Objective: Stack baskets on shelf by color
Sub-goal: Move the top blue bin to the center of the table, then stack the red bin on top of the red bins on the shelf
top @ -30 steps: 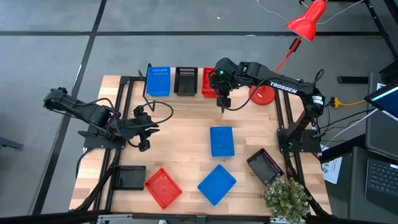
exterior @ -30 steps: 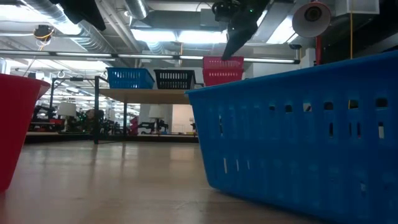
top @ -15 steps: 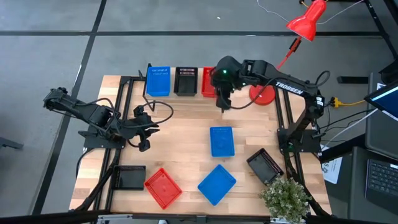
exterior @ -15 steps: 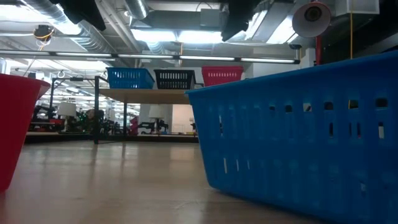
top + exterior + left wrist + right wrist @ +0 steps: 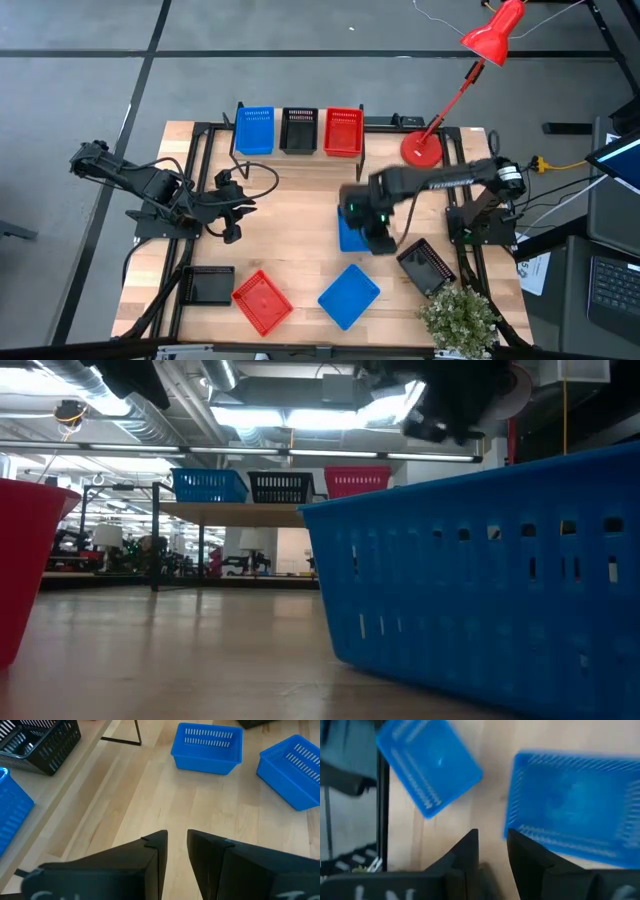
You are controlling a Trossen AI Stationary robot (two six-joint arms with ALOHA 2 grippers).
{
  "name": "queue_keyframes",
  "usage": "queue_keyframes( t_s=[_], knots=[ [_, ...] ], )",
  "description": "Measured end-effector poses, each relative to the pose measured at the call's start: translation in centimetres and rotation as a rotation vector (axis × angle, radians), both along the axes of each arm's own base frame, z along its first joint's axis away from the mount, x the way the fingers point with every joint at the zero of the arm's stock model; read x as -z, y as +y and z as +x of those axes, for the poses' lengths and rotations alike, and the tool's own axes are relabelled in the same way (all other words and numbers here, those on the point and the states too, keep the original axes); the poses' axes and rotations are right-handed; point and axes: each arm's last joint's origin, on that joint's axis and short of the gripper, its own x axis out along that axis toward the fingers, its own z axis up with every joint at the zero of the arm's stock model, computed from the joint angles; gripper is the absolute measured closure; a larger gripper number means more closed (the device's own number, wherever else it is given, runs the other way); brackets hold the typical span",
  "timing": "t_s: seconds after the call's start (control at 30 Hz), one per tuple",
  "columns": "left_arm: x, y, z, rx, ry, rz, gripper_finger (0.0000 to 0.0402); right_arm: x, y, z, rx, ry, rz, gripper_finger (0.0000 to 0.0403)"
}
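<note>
On the shelf (image 5: 300, 150) at the far edge stand a blue basket (image 5: 256, 131), a black basket (image 5: 298, 131) and a red basket (image 5: 343, 132), side by side on their bottoms. A second blue basket (image 5: 349, 232) sits mid-table, and my right gripper (image 5: 378, 240) hovers above its right rim, pointing steeply down. It is open by a narrow gap (image 5: 492, 852) with nothing between its fingers. My left gripper (image 5: 232, 205) waits over the table's left part, fingers a little apart (image 5: 176, 852) and empty.
Loose on the near part of the table lie a blue basket (image 5: 349, 296), a red basket (image 5: 262, 301) and two black baskets (image 5: 210, 285) (image 5: 428, 267). A red desk lamp (image 5: 423, 148) stands at the far right and a potted plant (image 5: 458, 318) at the near right corner.
My right gripper stood at the red basket on the shelf, which then sat a little higher and has settled onto the plank. The gripper rose off it, then swung quickly toward the near edge and down, tipping to point downward over the mid-table blue basket.
</note>
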Motion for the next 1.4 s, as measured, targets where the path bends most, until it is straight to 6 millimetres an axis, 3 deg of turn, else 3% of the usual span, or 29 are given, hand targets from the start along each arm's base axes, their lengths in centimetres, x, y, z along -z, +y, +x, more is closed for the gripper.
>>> queue_keyframes(
  t_s=[0.07,0.17,0.27,0.37,0.5,0.6,0.7,0.77,0.87,1.1,1.4],
  knots=[
    [0.0,0.0,0.0,0.005,0.002,-0.005,0.0335,1.6,1.0,-0.4,0.017,0.045,-0.015,0.0303],
    [0.0,-0.1,0.0,0.008,-0.005,-0.009,0.0335,3.6,1.1,0.2,0.094,-0.041,-0.168,0.0303],
    [-0.3,-0.1,0.2,0.009,-0.034,-0.021,0.0335,5.8,0.3,1.2,0.226,-0.141,-0.29,0.0303],
    [-0.4,-0.2,0.3,0.01,-0.052,-0.03,0.0335,7.8,-0.9,1.2,0.282,-0.105,-0.354,0.0304],
    [-0.4,-0.2,0.4,0.01,-0.056,-0.031,0.0335,9.0,-1.9,1.7,0.302,-0.079,-0.39,0.0309],
    [-0.4,-0.2,0.4,0.011,-0.056,-0.032,0.0335,10.7,-1.9,3.0,0.262,-0.119,-0.354,0.0312],
    [-0.4,-0.2,0.4,0.011,-0.055,-0.031,0.0335,12.4,-1.8,5.7,0.235,-0.292,-0.326,0.0315],
    [-0.4,-0.2,0.4,0.011,-0.056,-0.031,0.0335,12.0,-1.8,7.7,0.224,-0.44,-0.306,0.0317],
    [-0.5,-0.2,0.4,0.01,-0.059,-0.033,0.0335,8.6,-1.6,9.4,0.178,-0.564,-0.268,0.0321],
    [-0.4,-0.2,0.4,0.006,-0.058,-0.038,0.0335,3.3,0.7,7.9,0.136,-0.502,-0.247,0.0323],
    [0.1,-0.9,1.1,0.07,-0.018,-0.122,0.0335,4.4,5.1,5.7,0.117,-0.352,-0.209,0.0323]
  ],
)
